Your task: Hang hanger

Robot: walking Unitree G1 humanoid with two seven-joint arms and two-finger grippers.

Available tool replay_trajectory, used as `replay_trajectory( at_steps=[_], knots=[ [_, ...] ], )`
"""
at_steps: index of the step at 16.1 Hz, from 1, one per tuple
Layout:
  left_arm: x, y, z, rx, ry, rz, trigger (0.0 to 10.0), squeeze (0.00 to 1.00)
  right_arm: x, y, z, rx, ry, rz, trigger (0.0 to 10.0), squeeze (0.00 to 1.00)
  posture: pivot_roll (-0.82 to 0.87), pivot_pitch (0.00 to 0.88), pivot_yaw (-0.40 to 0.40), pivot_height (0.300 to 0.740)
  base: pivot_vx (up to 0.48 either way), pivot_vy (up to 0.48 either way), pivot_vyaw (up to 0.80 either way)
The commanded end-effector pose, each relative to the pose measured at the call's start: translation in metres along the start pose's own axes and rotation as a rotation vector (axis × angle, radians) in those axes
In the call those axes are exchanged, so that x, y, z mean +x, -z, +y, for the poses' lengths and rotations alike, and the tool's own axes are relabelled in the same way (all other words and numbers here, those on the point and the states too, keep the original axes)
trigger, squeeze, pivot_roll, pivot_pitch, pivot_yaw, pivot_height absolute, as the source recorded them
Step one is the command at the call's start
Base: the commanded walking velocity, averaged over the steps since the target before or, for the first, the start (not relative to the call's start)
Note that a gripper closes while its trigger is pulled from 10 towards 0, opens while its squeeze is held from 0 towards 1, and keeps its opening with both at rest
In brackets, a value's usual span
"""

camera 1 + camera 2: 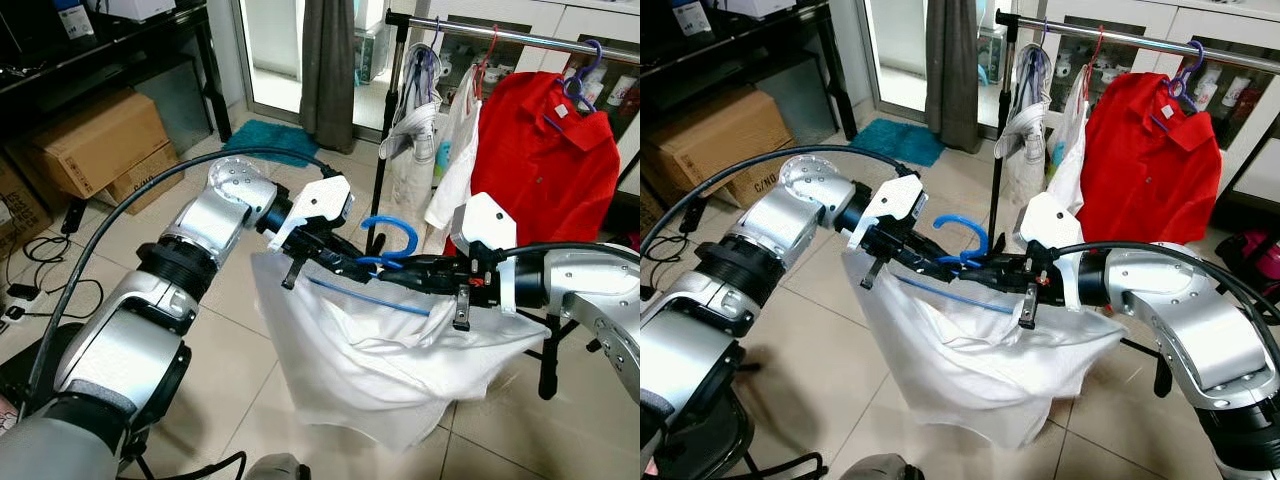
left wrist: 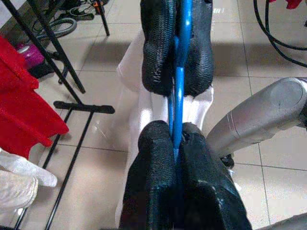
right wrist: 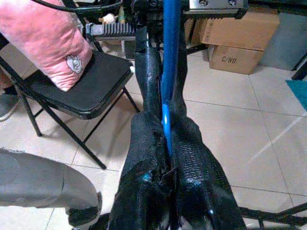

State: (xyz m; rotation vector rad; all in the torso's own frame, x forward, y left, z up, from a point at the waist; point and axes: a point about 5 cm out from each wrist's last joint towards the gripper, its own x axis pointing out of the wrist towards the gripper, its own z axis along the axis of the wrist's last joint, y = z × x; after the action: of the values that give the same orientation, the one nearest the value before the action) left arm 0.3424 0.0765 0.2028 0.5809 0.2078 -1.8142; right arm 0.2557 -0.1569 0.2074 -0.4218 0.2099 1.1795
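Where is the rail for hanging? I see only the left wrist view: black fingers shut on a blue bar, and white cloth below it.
Observer: The clothes rail stands ahead, to the robot's right, above the blue hanger.
Operator: Is there already something on it?
Observer: Yes, a red shirt hangs there on a purple hanger, with pale garments beside it.
Operator: Does only the left gripper hold the hanger?
Observer: No. The left gripper and the right gripper both clamp it, and a white garment hangs from it.
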Motion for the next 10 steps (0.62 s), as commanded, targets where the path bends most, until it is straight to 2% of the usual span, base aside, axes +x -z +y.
replay_trajectory(
  at_steps=[1, 3, 4, 5, 6, 10],
  knots=[
    [-0.004, -0.005, 0.002, 0.018, -0.010, -0.015, 0.0, 0.00, -0.001, -0.011, -0.001, -0.050, 0.006, -0.019, 10.0, 0.00, 0.06, 0.000, 0.076, 0.740, 0.000, 0.000, 0.00],
    [-0.006, -0.002, 0.000, 0.006, -0.014, -0.025, 0.0, 0.00, -0.001, -0.010, -0.001, -0.046, 0.005, -0.019, 10.0, 0.00, 0.07, 0.000, 0.074, 0.740, 0.000, 0.000, 0.00],
    [-0.007, -0.001, 0.000, 0.000, -0.020, -0.025, 0.0, 0.00, -0.002, -0.010, 0.000, -0.038, -0.002, -0.023, 10.0, 0.04, 0.07, 0.000, 0.073, 0.740, 0.000, 0.000, 0.00],
    [-0.009, 0.000, 0.000, -0.005, -0.026, -0.026, 0.0, 0.00, -0.002, -0.009, 0.000, -0.035, -0.003, -0.024, 10.0, 0.80, 0.07, 0.000, 0.072, 0.740, 0.000, 0.000, 0.00],
    [-0.011, 0.002, -0.001, -0.011, -0.033, -0.027, 0.0, 0.00, -0.002, -0.009, 0.000, -0.031, -0.002, -0.026, 10.0, 1.00, 0.07, 0.000, 0.072, 0.740, 0.000, 0.000, 0.00],
    [-0.017, 0.008, -0.003, -0.037, -0.054, -0.024, 0.0, 0.00, -0.003, -0.010, -0.001, -0.030, 0.009, -0.032, 10.0, 1.00, 0.07, 0.000, 0.071, 0.740, 0.000, 0.000, 0.00]
  ],
)
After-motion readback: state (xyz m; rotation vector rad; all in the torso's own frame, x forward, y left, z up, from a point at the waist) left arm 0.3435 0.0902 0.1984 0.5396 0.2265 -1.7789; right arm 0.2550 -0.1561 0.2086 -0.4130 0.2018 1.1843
